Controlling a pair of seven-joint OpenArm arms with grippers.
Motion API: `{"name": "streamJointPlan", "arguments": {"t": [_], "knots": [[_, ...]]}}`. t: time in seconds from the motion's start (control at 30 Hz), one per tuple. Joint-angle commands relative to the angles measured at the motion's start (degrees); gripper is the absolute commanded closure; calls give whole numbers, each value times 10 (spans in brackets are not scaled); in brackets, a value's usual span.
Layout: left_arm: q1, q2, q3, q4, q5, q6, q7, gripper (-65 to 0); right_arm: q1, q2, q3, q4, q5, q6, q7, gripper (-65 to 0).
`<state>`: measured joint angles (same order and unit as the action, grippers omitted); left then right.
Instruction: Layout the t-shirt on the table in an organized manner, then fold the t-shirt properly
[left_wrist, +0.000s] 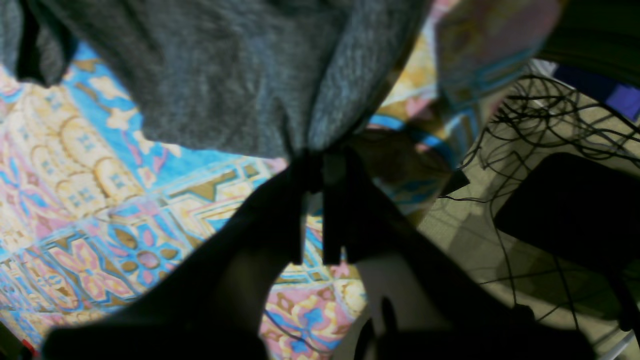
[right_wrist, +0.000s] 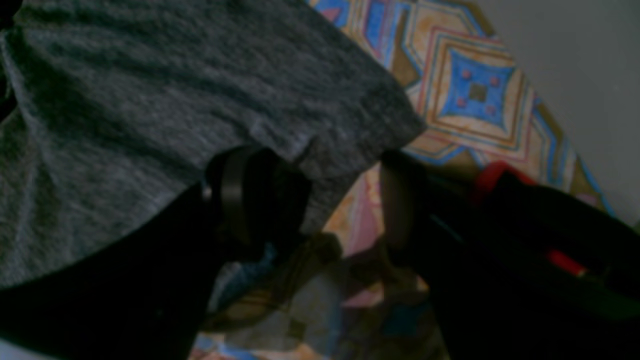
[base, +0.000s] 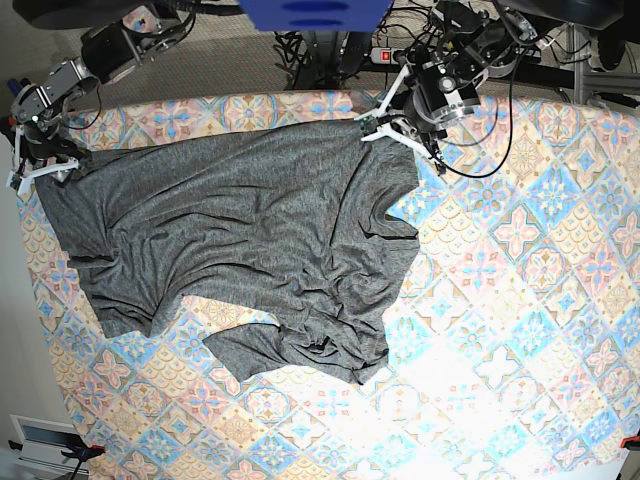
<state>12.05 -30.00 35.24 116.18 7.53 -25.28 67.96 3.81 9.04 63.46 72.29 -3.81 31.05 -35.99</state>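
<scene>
The t-shirt (base: 250, 240) is pinched at one far corner by the closed left gripper (left_wrist: 312, 165), while the right gripper (right_wrist: 345, 200) is held open at the other.

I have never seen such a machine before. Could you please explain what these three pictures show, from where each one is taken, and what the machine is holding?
This is a robot with two arms working at a table covered in a pastel patterned cloth. The base view looks down from above. A dark-grey t-shirt lies there, spread but wrinkled. The other two pictures come from small cameras on the wrists, looking along the grippers. The left gripper, at the top middle-right of the overhead picture, is shut and pinches an edge of the shirt. The right gripper, at the top left corner, stands open around another edge, one finger under the fabric, not yet closed.
</scene>
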Motion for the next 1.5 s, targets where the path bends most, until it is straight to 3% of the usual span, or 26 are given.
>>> {"name": "streamJointPlan", "arguments": {"t": [0.0, 0.1, 0.27, 0.3, 0.5, 0.6, 0.67, 0.87, 1.27, 1.47], "knots": [[-3, -4, -3, 8, 3, 3, -1, -42, 2, 5, -3, 3, -4, -1, -14, -337], [-3, -4, -3, 8, 3, 3, -1, -42, 0, 5, -5, 1, -5, -1, -16, -286], [-17, -3, -4, 6, 21, 4, -1, -40, -1, 6, -5, -1, -6, -1, -15, -25], [-20, -2, -4, -1, 34, 4, -1, -40, -1, 8, -5, 2, -7, -1, -15, 0], [-23, 12, -4, -1, 112, 4, -1, -23, 0, 18, -3, 34, -66, -1, -5, 0], [-19, 15, -4, 14, 111, 4, -6, -20, 0, 16, -1, 103, -69, -1, 17, 0], [-19, 35, -4, 14, 111, 4, -6, -20, 0, 16, -1, 146, -69, -1, 20, 0], [-18, 53, -4, 21, 112, 4, -6, -18, -18, 14, 0, 202, -69, -1, 22, 0], [-8, 49, -4, 23, 112, 3, -14, -18, -48, 14, 0, 226, -70, -1, 22, 0], [-6, 82, -1, 21, 115, 3, -19, -36, -50, -2, -3, 225, -70, -1, 22, 0]]}}
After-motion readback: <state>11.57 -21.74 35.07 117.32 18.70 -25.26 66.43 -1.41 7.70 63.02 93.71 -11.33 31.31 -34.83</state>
